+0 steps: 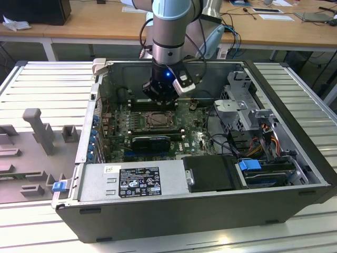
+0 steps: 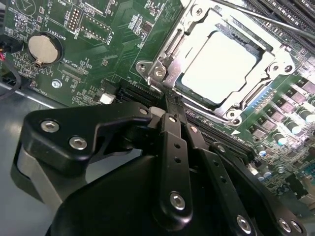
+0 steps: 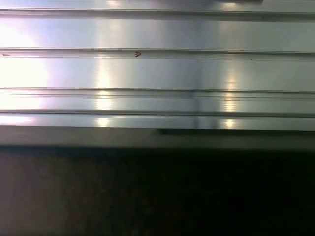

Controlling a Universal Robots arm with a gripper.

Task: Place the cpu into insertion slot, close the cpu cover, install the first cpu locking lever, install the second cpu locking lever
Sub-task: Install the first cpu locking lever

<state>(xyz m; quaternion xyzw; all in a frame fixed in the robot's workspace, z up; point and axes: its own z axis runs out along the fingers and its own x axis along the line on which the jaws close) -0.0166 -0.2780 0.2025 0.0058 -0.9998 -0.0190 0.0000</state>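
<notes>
1 cpu under cpu cover; gripper beside

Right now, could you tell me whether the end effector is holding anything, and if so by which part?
Nothing is held: the black end effector is shut and empty, beside the silvery metal cover frame closed over the pale square cpu.

One cpu, one cpu cover (closed), one coin cell.
</notes>
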